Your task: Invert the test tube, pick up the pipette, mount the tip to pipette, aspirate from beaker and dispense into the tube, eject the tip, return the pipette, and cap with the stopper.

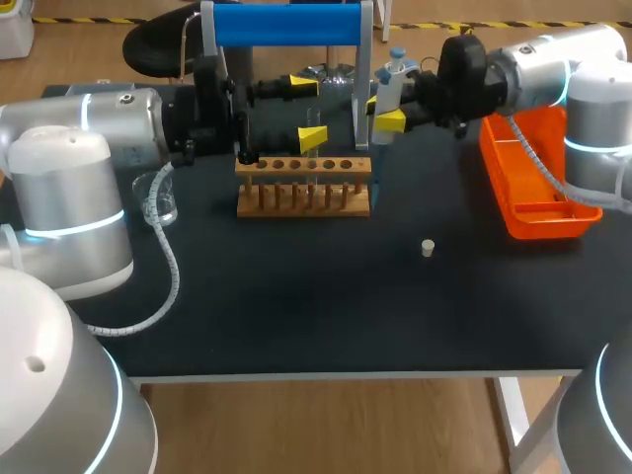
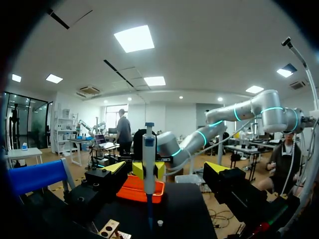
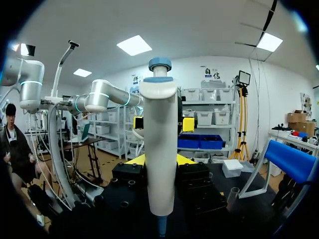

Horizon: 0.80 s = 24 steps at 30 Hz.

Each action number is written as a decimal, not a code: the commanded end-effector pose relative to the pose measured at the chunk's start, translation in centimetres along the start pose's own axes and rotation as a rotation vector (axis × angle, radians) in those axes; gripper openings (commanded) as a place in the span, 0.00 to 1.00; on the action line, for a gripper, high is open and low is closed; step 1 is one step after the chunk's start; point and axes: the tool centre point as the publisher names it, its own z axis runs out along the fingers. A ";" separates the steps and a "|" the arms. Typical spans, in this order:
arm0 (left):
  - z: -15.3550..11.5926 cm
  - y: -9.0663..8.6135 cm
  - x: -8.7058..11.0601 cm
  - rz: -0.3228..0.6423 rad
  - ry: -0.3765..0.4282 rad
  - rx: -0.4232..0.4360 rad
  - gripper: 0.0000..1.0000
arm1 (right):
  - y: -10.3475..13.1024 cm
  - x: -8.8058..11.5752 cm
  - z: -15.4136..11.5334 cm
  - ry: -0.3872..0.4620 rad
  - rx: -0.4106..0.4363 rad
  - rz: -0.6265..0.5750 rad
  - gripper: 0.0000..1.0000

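A small stopper (image 1: 428,248) lies alone on the table (image 1: 296,316) towards the front edge. Behind it stands the wooden rack (image 1: 304,188), with the beaker (image 1: 158,197) off to its left. Just past the rack, the left gripper (image 1: 307,111) is released, fingers wide apart, and the right gripper (image 1: 383,109) clamps the upright pipette (image 1: 392,84)
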 end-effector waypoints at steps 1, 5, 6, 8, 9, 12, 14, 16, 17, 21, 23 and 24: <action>0.0 0.0 0.0 0.001 -0.001 0.001 1.00 | 0.1 0.0 0.0 0.002 0.002 0.000 0.00; 0.0 0.0 0.0 0.001 -0.001 0.001 1.00 | 0.1 0.0 0.0 0.002 0.002 0.000 0.00; 0.0 0.0 0.0 0.001 -0.001 0.001 1.00 | 0.1 0.0 0.0 0.002 0.002 0.000 0.00; 0.0 0.0 0.0 0.001 -0.001 0.001 1.00 | 0.1 0.0 0.0 0.002 0.002 0.000 0.00; 0.0 0.0 0.0 0.001 -0.001 0.001 1.00 | 0.1 0.0 0.0 0.002 0.002 0.000 0.00; 0.0 0.0 0.0 0.001 -0.001 0.001 1.00 | 0.1 0.0 0.0 0.002 0.002 0.000 0.00; 0.0 0.0 0.0 0.001 -0.001 0.001 1.00 | 0.2 -0.1 -0.3 0.002 0.010 -0.003 0.00; 0.0 0.0 0.0 0.001 -0.001 0.001 1.00 | 0.4 0.0 -1.3 -0.019 0.014 0.002 0.00; 0.0 0.0 0.0 0.001 -0.001 0.001 1.00 | 0.4 0.0 -1.8 -0.019 0.019 0.002 0.00; 0.0 0.0 0.0 0.001 -0.001 0.001 1.00 | 0.6 0.5 -4.2 -0.015 0.080 -0.009 0.00; 0.0 0.0 0.0 0.001 -0.001 0.001 1.00 | 0.4 0.7 -5.5 -0.009 0.086 0.003 0.00; 0.0 0.0 0.0 0.001 -0.001 0.001 1.00 | 0.4 0.9 -6.3 -0.006 0.105 -0.002 0.00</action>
